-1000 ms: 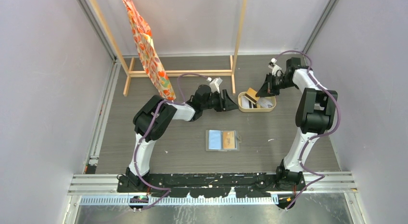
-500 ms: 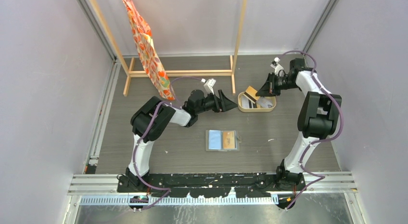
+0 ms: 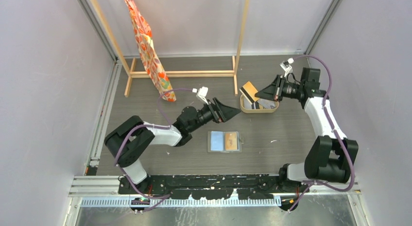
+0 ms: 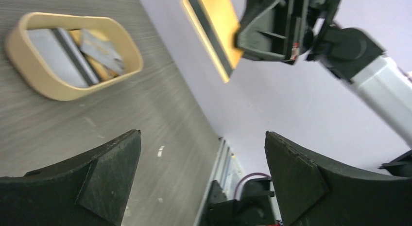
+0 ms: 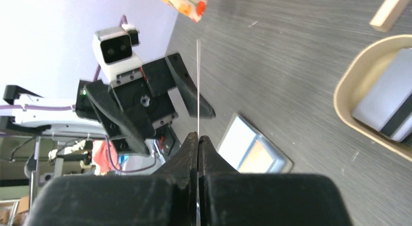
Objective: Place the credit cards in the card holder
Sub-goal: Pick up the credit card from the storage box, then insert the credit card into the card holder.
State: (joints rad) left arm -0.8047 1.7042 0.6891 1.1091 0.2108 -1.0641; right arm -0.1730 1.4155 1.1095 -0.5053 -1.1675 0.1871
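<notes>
My right gripper (image 3: 260, 95) pinches an orange card (image 3: 249, 91) above the tray (image 3: 257, 111) (clear of it, I think); my left gripper (image 3: 234, 111) gapes wide nearby, empty.

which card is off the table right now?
The orange dark-striped card, pinched in the right gripper and held in the air. The other cards lie in the beige tray or the card holder.

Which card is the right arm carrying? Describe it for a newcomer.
Find the oval beige tray beside the right post of the wooden rack. Over its left end, the right gripper pinches an orange credit card with a dark stripe. Unlike the cards in the tray, it is airborne.
</notes>
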